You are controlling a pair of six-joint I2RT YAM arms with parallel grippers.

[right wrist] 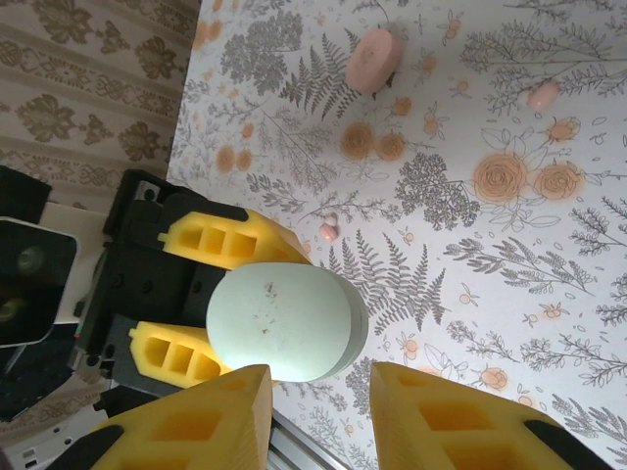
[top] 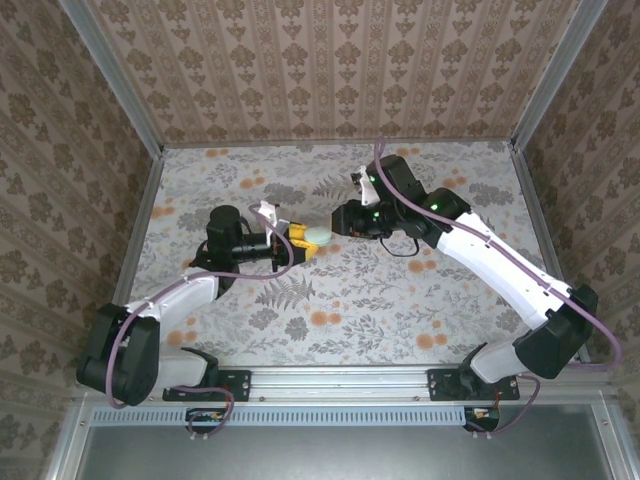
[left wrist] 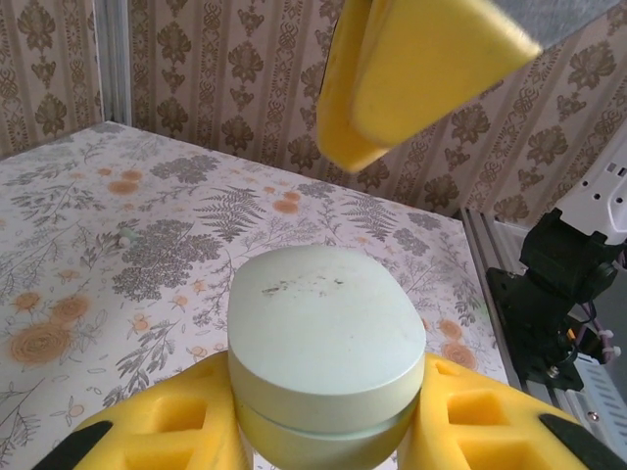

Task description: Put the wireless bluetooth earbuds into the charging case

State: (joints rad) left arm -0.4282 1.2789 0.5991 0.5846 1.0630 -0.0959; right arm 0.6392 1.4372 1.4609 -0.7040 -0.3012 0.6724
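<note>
Right hand point(right wrist: 320, 384) hovers parted and empty beside the mint case point(right wrist: 279, 323); left hand point(left wrist: 323, 431) clamps it, lid shut; one pink earbud point(right wrist: 328, 231) lies on the worktop point(right wrist: 509, 294) below; a clumsy nudge could twist the case loose.

Tabletop point(top: 330, 300) is enclosed by walls point(top: 330, 70) at far, left and right edges; access given from above and from near edge. Centre is blocked: pale green case point(top: 318, 236) clamped in left gripper point(top: 302, 240), right gripper point(top: 338, 225) set just beside it, fingers parted. Gap between grippers is taken up by case. Near left corner is crossed by left arm point(top: 190, 290), right side by right arm point(top: 500, 270). Low obstacles are noted on tabletop, well apart: pink case point(right wrist: 372, 61), pink earbud point(right wrist: 542, 95), small pink piece point(right wrist: 328, 231). Strip along near edge between arm bases is left free.
</note>
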